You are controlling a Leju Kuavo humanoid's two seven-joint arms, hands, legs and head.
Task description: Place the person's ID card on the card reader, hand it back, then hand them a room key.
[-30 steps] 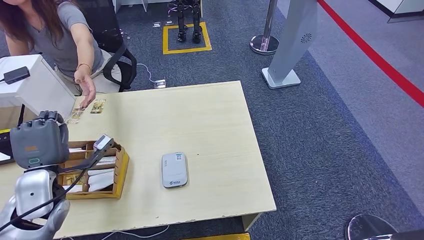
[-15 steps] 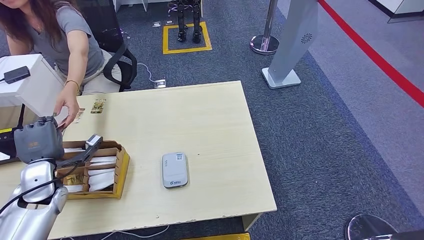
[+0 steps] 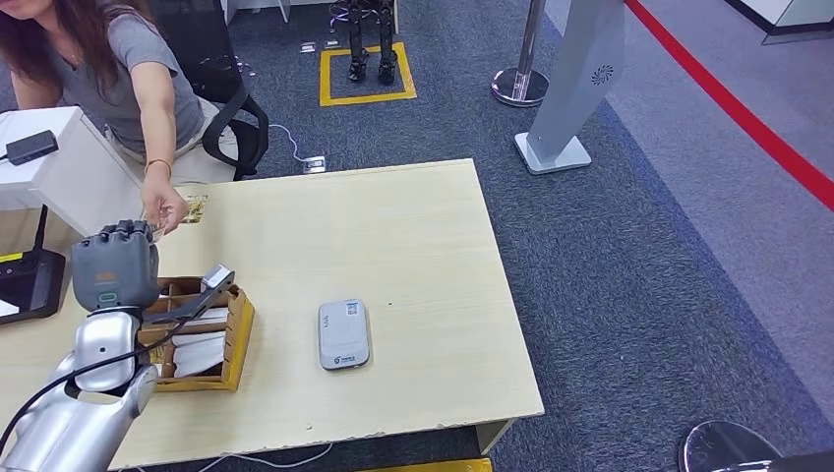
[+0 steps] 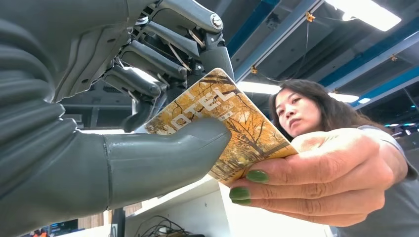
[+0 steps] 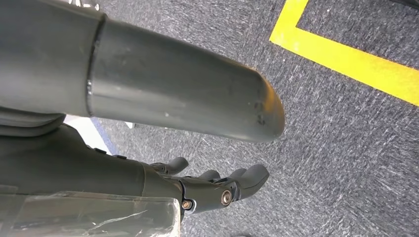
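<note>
left hand [image 4: 99, 123]: room key [image 4: 222, 128] is pinched by thumb and fingers [image 4: 148, 59], also gripped by person's hand [image 4: 316, 182] | right hand [image 5: 217, 190]: fingers loosely apart, nothing held | card reader [image 3: 343, 334] lies on tabletop [image 3: 393, 226]

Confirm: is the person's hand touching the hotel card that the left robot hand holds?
Touching. The left wrist view shows the person's hand gripping one end of the hotel card while the left robot hand pinches the other.

Autumn-print room key [image 4: 232, 123], white card reader [image 3: 343, 334] on table
</note>
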